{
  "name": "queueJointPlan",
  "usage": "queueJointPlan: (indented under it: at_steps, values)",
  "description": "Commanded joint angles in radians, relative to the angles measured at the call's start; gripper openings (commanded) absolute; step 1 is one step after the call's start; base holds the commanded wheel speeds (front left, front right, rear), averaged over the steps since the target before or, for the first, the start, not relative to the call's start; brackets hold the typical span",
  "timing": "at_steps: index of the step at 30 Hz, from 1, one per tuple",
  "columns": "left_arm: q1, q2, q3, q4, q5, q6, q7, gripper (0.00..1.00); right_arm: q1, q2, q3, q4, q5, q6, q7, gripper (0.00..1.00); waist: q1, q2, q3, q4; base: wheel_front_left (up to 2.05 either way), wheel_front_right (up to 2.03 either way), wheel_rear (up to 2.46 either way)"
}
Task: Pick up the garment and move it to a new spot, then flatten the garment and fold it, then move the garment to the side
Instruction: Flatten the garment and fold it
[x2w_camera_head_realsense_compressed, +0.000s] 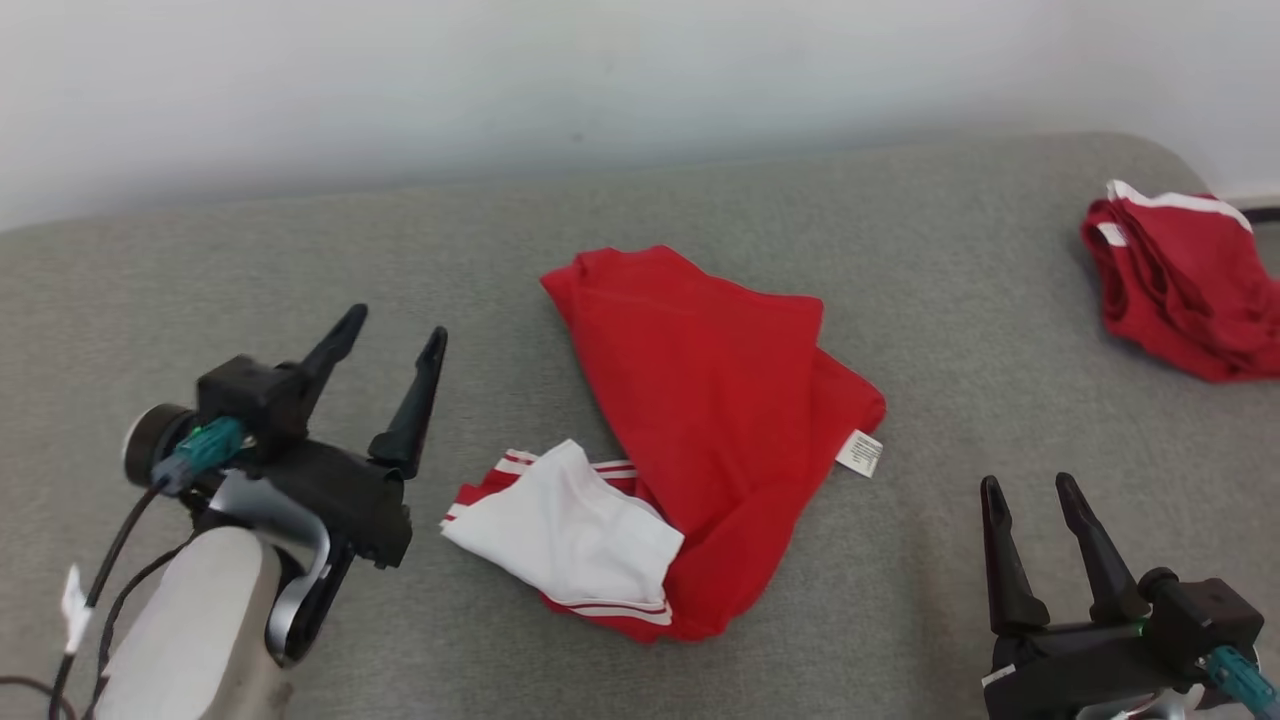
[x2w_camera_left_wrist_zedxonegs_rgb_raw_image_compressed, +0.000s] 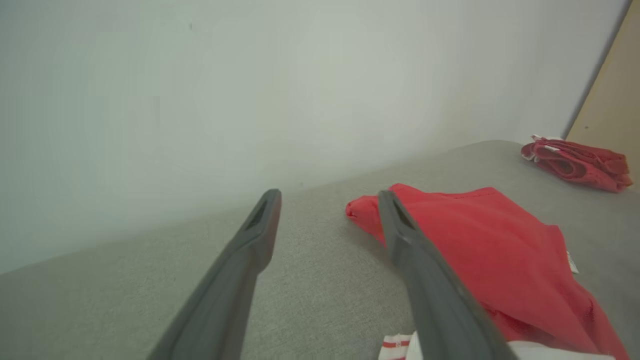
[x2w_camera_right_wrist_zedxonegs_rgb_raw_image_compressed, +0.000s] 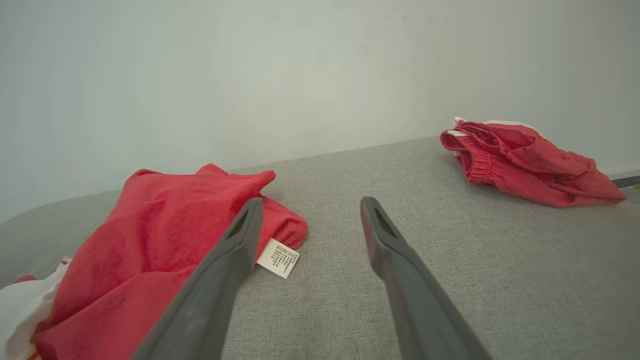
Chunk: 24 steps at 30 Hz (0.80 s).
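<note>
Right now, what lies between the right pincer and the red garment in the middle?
The stretch is bare grey surface, seen in the head view. The right pincer stands open, apart from the garment, whose white label sticks out toward it.

Red garment (x2w_camera_head_realsense_compressed: 715, 420) crumpled mid grey surface (x2w_camera_head_realsense_compressed: 300, 260), white lining out, tag showing

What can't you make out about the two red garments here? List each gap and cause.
Small white care label: print too small, every view.
Crumpled red-and-white fabric garment: its shape, hidden by its own folds.
Bunched red cloth garment with white trim: cut by head view's right edge.
</note>
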Motion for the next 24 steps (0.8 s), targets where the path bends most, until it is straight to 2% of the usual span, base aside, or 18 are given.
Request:
queueJointPlan:
  at_steps: [1,7,18,21,22,23,24]
  values:
    - [-0.016,0.012,-0.019,0.019,-0.021,0.001,0.016,1.0,-0.014,0.004,-0.001,0.001,-0.009,0.001,0.0,1.0,-0.0001,0.0,0.043,-0.045,0.0,0.0,0.0]
    - [-0.082,0.042,-0.134,0.128,-0.091,0.001,0.05,1.0,-0.031,0.015,-0.01,0.006,-0.022,0.001,0.0,1.0,-0.0001,0.0,0.08,-0.087,0.0,0.0,0.0]
    - [-0.12,0.081,-0.369,0.338,-0.219,0.001,0.093,1.0,-0.051,0.014,-0.015,0.02,-0.026,0.001,0.0,1.0,-0.0001,0.0,0.093,-0.11,0.0,0.0,0.0]
    - [-0.114,0.073,-0.435,0.372,-0.264,0.001,0.1,1.0,-0.052,0.015,-0.016,0.02,-0.027,0.001,0.0,1.0,-0.0001,0.0,0.09,-0.116,0.0,0.0,0.0]
    - [-0.112,0.068,-0.456,0.378,-0.279,0.0,0.107,0.85,-0.05,0.016,-0.017,0.019,-0.026,0.001,0.0,1.0,-0.0001,0.0,0.088,-0.117,0.0,0.0,0.0]
    - [-0.114,0.067,-0.478,0.379,-0.29,0.0,0.11,0.38,-0.047,0.016,-0.018,0.017,-0.026,0.001,0.0,1.0,-0.0001,0.0,0.087,-0.117,0.0,0.0,0.0]
    - [-0.119,0.068,-0.498,0.377,-0.302,0.0,0.103,0.12,-0.044,0.015,-0.019,0.016,-0.026,0.001,0.0,1.0,-0.0001,0.0,0.086,-0.117,0.0,0.0,0.0]
